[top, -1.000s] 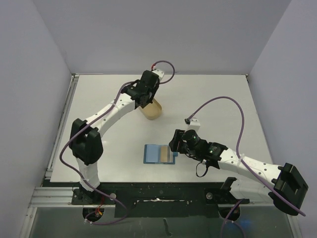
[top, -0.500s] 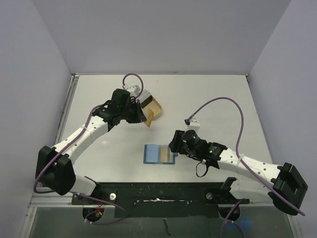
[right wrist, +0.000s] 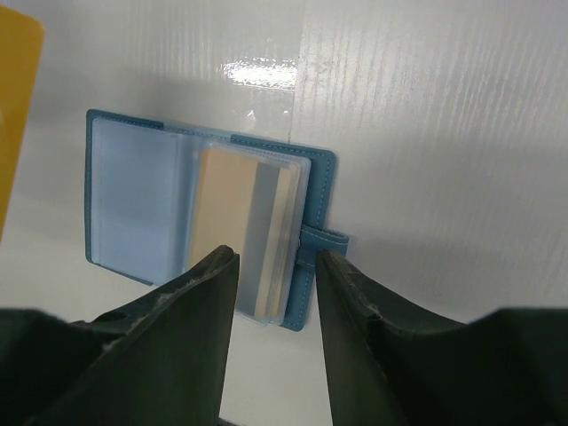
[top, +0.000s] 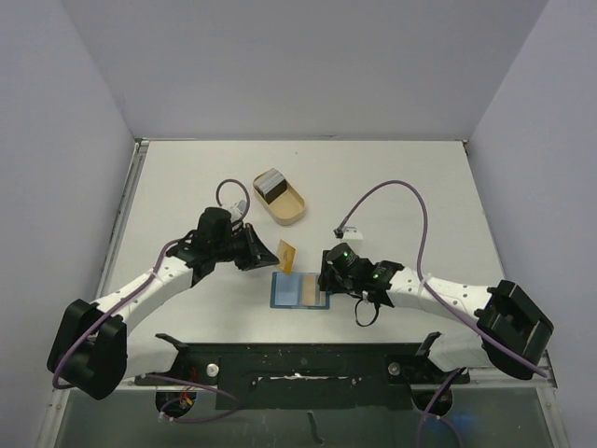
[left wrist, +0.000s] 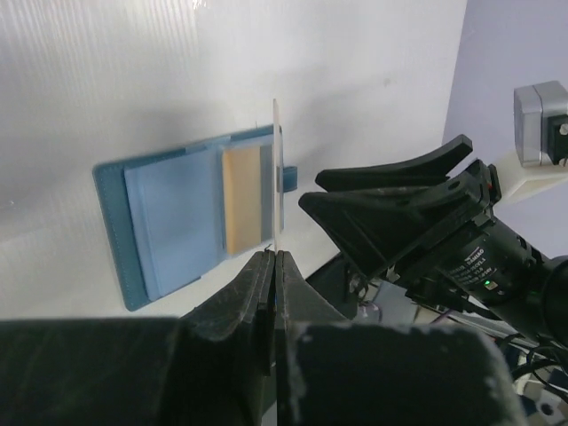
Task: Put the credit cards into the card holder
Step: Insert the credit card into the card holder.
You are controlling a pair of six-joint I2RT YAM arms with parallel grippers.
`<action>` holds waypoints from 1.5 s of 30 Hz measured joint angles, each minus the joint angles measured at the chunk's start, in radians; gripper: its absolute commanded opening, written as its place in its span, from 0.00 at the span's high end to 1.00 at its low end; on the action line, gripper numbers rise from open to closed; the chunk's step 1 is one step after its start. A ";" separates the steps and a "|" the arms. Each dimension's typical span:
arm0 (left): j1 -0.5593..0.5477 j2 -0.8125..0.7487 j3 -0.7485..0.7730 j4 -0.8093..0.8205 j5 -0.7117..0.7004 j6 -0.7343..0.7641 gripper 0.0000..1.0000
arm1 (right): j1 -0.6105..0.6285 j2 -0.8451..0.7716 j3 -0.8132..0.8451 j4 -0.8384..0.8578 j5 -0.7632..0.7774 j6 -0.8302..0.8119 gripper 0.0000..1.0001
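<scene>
The teal-blue card holder (top: 284, 291) lies open near the table's front, with a tan card (right wrist: 226, 222) in its right clear pocket. My left gripper (top: 270, 255) is shut on a tan-orange credit card (top: 286, 256), held on edge just above the holder's far side. In the left wrist view that card (left wrist: 277, 169) shows edge-on, rising from the gripper (left wrist: 272, 255) over the holder (left wrist: 173, 222). My right gripper (right wrist: 273, 266) is open above the holder's (right wrist: 133, 204) snap-tab edge, holding nothing. More credit cards (top: 270, 184) stand stacked in the tray.
A tan oblong tray (top: 291, 211) sits at mid-table behind the holder. The right arm's purple cable (top: 392, 191) arcs over the table's right half. The two grippers are close together over the holder, with the right gripper's black body (left wrist: 399, 213) just beyond the held card.
The left arm has swung from the tray down to the holder, carrying the tan-orange card. The right gripper's jaws have narrowed and it has shifted slightly at the holder's right edge.
</scene>
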 measured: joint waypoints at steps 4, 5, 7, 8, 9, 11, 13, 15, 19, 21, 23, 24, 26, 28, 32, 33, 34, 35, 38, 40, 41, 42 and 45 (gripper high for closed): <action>-0.004 -0.016 -0.112 0.108 0.029 -0.088 1.00 | 0.000 0.039 0.014 0.002 -0.007 -0.014 0.62; -0.007 -0.016 -0.134 0.127 0.032 -0.104 1.00 | 0.000 0.046 0.016 0.002 -0.008 -0.016 0.63; -0.014 -0.016 -0.175 0.162 0.037 -0.136 1.00 | 0.000 0.055 0.016 0.002 -0.009 -0.019 0.65; -0.018 -0.016 -0.190 0.177 0.039 -0.148 1.00 | 0.000 0.060 0.016 0.002 -0.009 -0.021 0.66; -0.024 -0.015 -0.200 0.190 0.040 -0.156 1.00 | 0.000 0.066 0.017 0.002 -0.009 -0.024 0.66; -0.034 -0.011 -0.216 0.223 0.043 -0.174 1.00 | 0.000 0.077 0.017 0.002 -0.009 -0.030 0.68; -0.045 0.003 -0.227 0.260 0.045 -0.188 1.00 | 0.000 0.085 0.017 0.002 -0.008 -0.035 0.68; -0.056 0.020 -0.236 0.295 0.046 -0.199 1.00 | 0.000 0.092 0.018 0.002 -0.008 -0.039 0.70; -0.083 0.073 -0.262 0.373 0.046 -0.227 1.00 | 0.000 0.114 0.018 0.002 -0.008 -0.043 0.74; -0.097 0.103 -0.272 0.402 0.045 -0.235 1.00 | 0.000 0.125 0.018 0.001 -0.005 -0.043 0.76; -0.114 0.132 -0.278 0.423 0.045 -0.238 1.00 | 0.003 0.129 0.018 -0.001 0.002 -0.042 0.77; -0.122 0.146 -0.279 0.428 0.044 -0.238 1.00 | 0.005 0.129 0.018 -0.002 0.005 -0.042 0.78; -0.135 0.163 -0.285 0.439 0.038 -0.237 1.00 | 0.011 0.129 0.018 -0.003 0.013 -0.040 0.79; -0.141 0.167 -0.291 0.447 0.034 -0.237 1.00 | 0.016 0.129 0.018 -0.003 0.018 -0.039 0.80; -0.145 0.167 -0.306 0.464 0.019 -0.237 1.00 | 0.022 0.129 0.017 -0.003 0.023 -0.035 0.81; -0.145 0.166 -0.309 0.464 0.014 -0.237 1.00 | 0.022 0.129 0.016 -0.002 0.023 -0.034 0.81; -0.145 0.165 -0.312 0.462 0.010 -0.237 1.00 | 0.022 0.129 0.015 -0.002 0.024 -0.034 0.81; -0.145 0.163 -0.314 0.459 0.003 -0.233 1.00 | 0.022 0.129 0.014 -0.002 0.025 -0.032 0.81; -0.145 0.142 -0.317 0.443 -0.015 -0.224 1.00 | 0.023 0.129 0.014 -0.002 0.027 -0.029 0.81; -0.145 0.123 -0.317 0.433 -0.029 -0.220 1.00 | 0.024 0.129 0.014 -0.002 0.029 -0.027 0.81; -0.145 0.114 -0.320 0.432 -0.035 -0.219 1.00 | 0.026 0.129 0.014 -0.002 0.030 -0.027 0.81; -0.145 0.106 -0.322 0.432 -0.040 -0.218 1.00 | 0.028 0.129 0.014 -0.002 0.030 -0.027 0.81; -0.145 0.094 -0.339 0.433 -0.056 -0.218 1.00 | 0.034 0.129 0.014 -0.002 0.030 -0.018 0.81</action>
